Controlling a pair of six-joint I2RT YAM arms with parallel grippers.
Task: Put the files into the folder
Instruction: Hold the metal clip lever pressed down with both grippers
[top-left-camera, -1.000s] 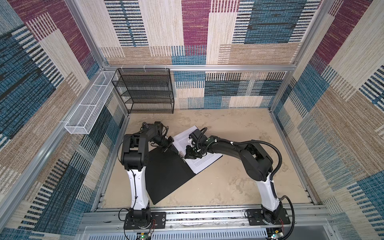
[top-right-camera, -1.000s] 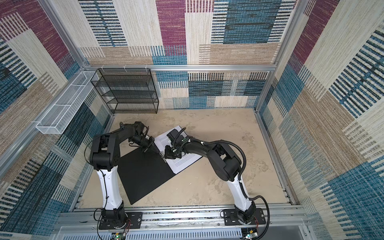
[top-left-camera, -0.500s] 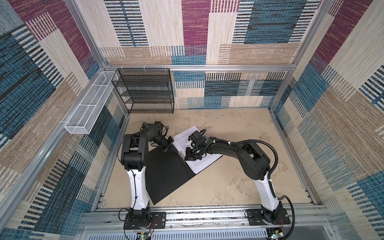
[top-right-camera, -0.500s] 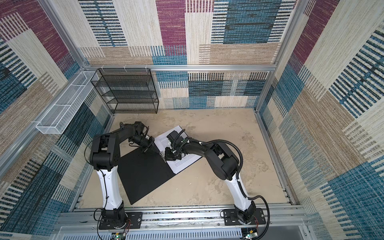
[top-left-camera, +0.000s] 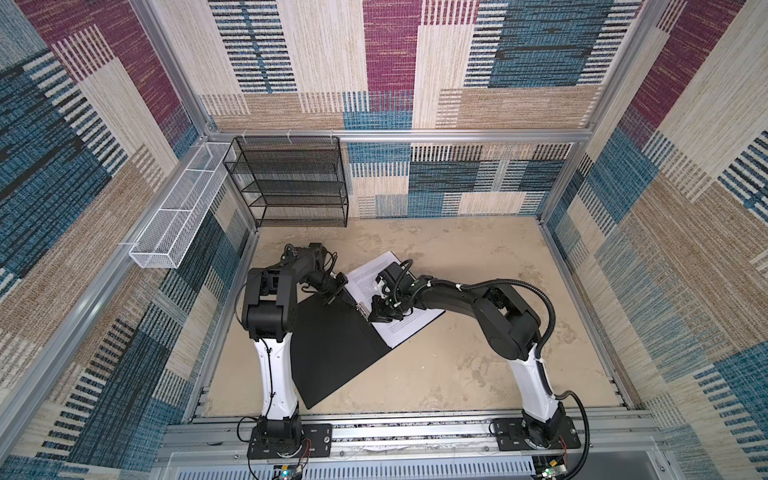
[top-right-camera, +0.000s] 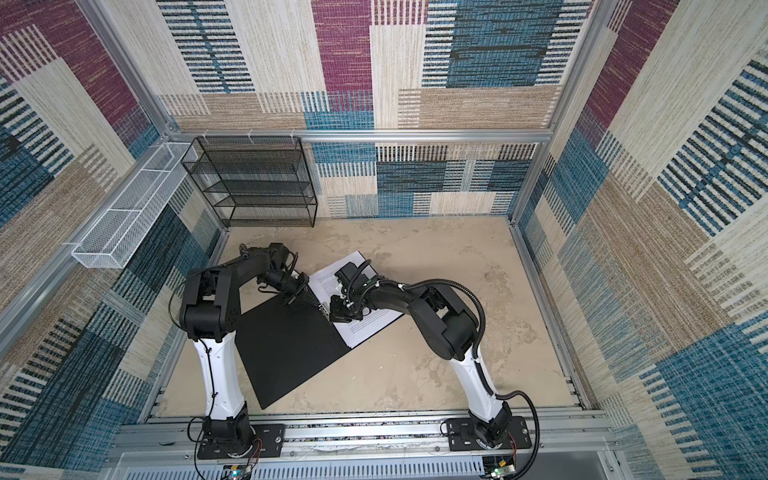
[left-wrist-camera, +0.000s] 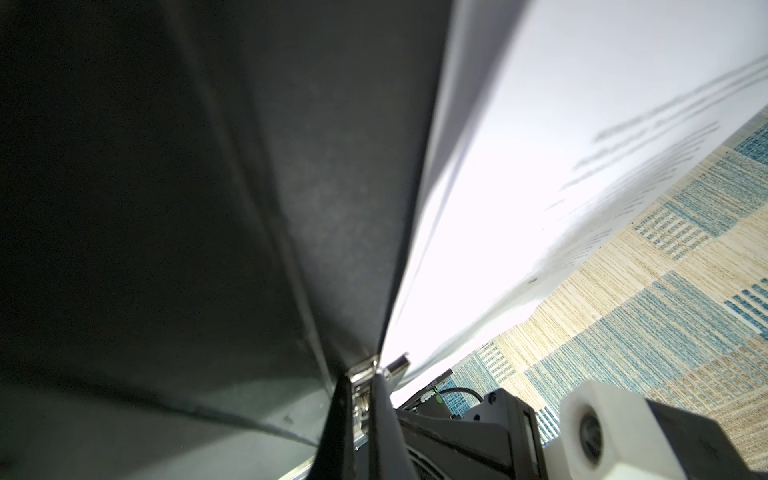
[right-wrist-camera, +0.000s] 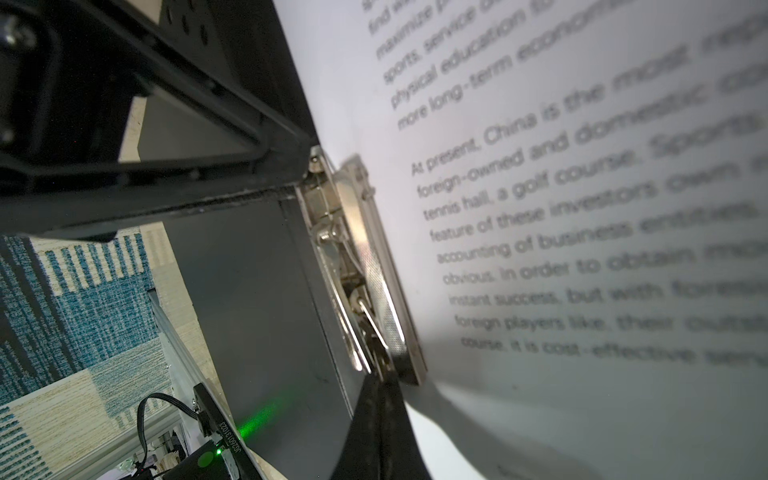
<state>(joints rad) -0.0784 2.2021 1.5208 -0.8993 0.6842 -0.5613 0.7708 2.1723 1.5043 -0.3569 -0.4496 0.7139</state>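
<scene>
Walls of woven patchwork in blue, magenta and beige, framed in aluminium rails, close in a sandy beige table (top-left-camera: 478, 365) with a mottled surface. A black wire-mesh rack (top-left-camera: 291, 183) stands at the back on the left, and a white wire basket (top-left-camera: 174, 220) hangs along the left wall. The folder (top-left-camera: 332, 349) lies open near the table's middle with its black inside up and its left cover bare. The files (top-left-camera: 365, 282), white sheets of printed text, lie on its right half beside the metal clip (right-wrist-camera: 374, 266) at the spine. The left fingers (left-wrist-camera: 338, 419) are clenched at one end of the clip, and the right fingers (right-wrist-camera: 378, 419) are clenched with their tip against the other end
</scene>
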